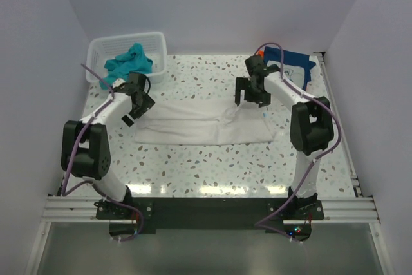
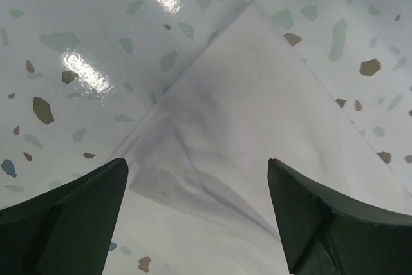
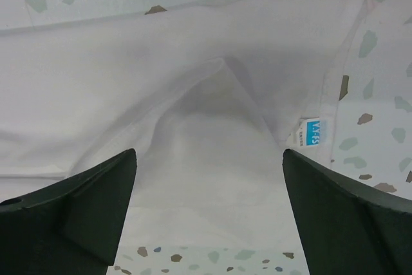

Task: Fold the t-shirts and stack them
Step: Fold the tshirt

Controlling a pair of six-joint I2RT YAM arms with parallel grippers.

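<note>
A large white t-shirt [image 1: 203, 123] lies partly folded across the middle of the table. My left gripper [image 1: 136, 109] is open and empty just above its left end; in the left wrist view a folded corner of the shirt [image 2: 257, 120] lies between the fingers. My right gripper [image 1: 248, 98] is open and empty above the shirt's right part; the right wrist view shows white cloth [image 3: 206, 127] with a blue label [image 3: 313, 132]. A teal t-shirt [image 1: 131, 60] lies in the basket. A navy t-shirt [image 1: 293, 66] with white print lies at the back right. The orange shirt is barely visible.
A white mesh basket [image 1: 158, 46] stands at the back left corner. Speckled tabletop [image 1: 212, 172] lies in front of the shirt. White walls close in on the left, back and right. A metal rail [image 1: 206, 207] carries both arm bases at the near edge.
</note>
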